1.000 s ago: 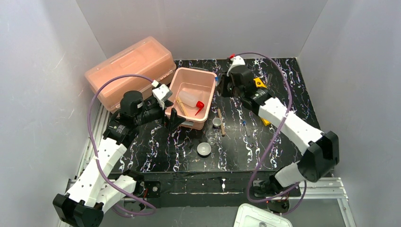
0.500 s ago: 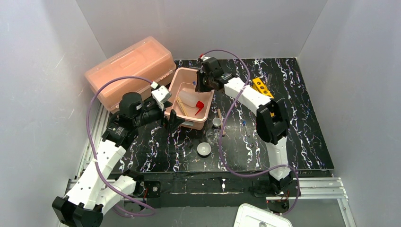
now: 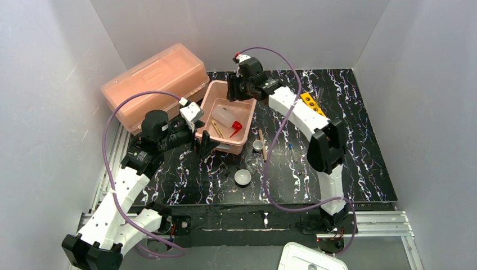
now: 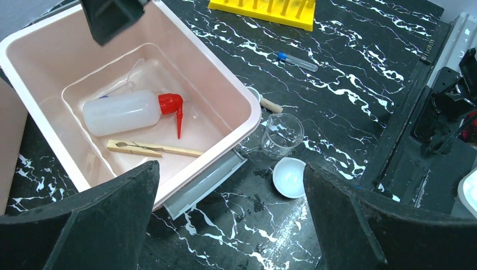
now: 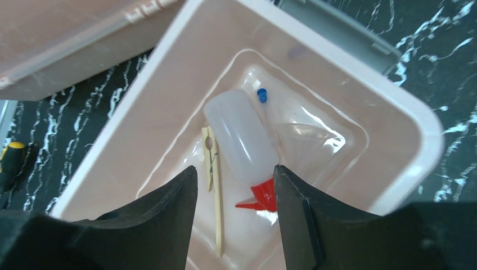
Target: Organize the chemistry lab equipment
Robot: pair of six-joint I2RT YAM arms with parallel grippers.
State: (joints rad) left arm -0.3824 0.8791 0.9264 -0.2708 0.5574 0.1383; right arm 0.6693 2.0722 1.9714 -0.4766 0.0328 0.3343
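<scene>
You're partway: white plastic squeeze bottle with red spout [image 4: 118, 112] and wooden peg [image 4: 152, 149] lie in the pink rectangular tub [image 4: 219, 90], but white round dish [image 4: 288, 177], tiny clear beaker [image 4: 281, 134] and yellow holed rack [image 4: 264, 8] sit out on the table [image 4: 349, 34], with left end effector [image 4: 228, 169] and right end effector [image 5: 235, 171] both spread, empty.

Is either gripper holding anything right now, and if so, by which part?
Nothing is held. The left gripper is open near the pink tub, and the right gripper hangs open above it, with nothing between its fingers.

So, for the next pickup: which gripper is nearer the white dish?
Left. The left gripper hangs by the pink tub, near the white dish; the right gripper is over the tub's far end.
</scene>
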